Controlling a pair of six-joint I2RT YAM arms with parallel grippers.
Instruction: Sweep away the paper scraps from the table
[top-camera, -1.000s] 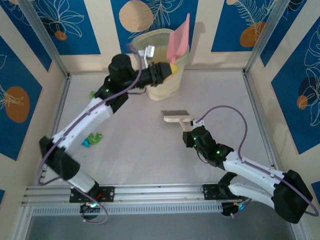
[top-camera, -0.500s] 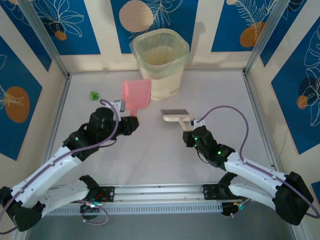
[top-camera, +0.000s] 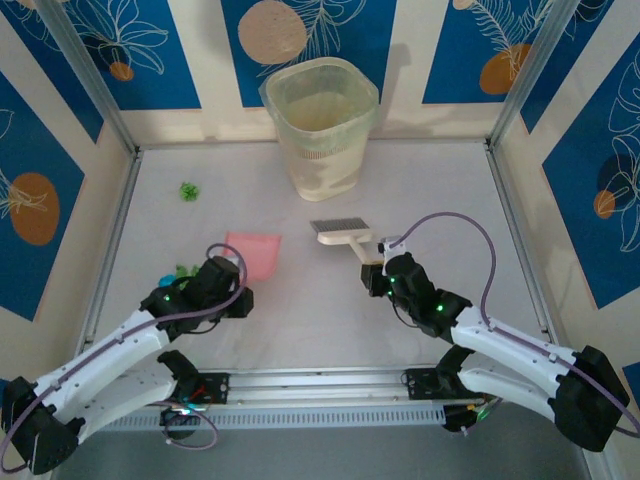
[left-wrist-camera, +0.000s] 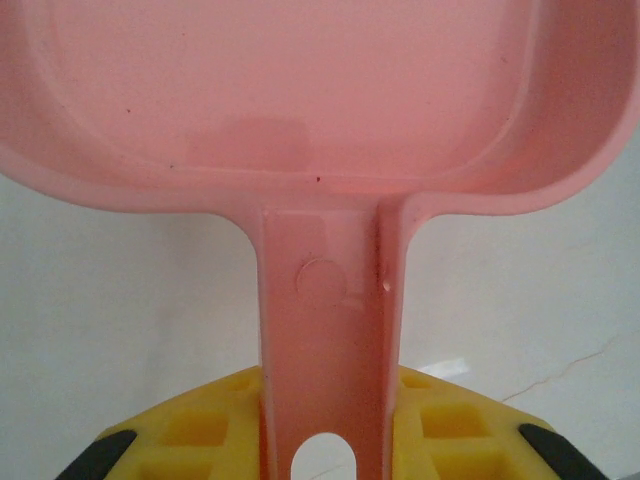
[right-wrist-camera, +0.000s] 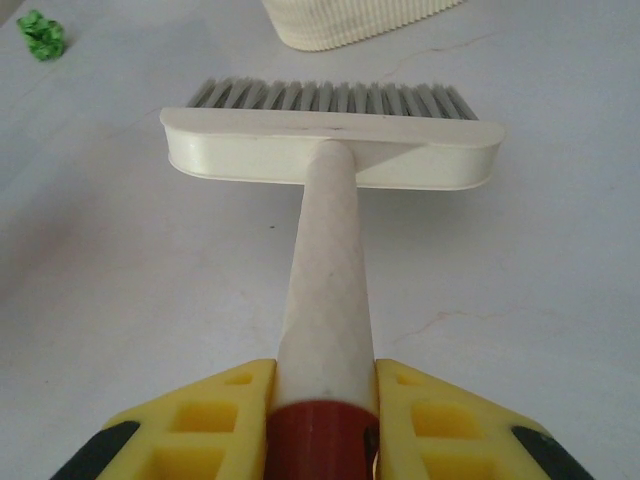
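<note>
Left end effector is clamped tight on the dustpan handle, with the pan pointing away from the arm bases, low on the counter. From the left wrist cam the handle runs straight up between the yellow fingers, and the dustpan is cut off at the top, so no telling whether its front lip touches down. Right end effector is closed on the brush handle, bristles aimed at the bin.

One green scrap sits well apart from both, out past the dustpan toward the far left. The right wrist cam catches that green scrap up in its corner, left of the brush. A second scrap, also green, peeks out just left of the left end effector, right beside the arm. It's half hidden, so I can't say if it's one wad or more.
</note>
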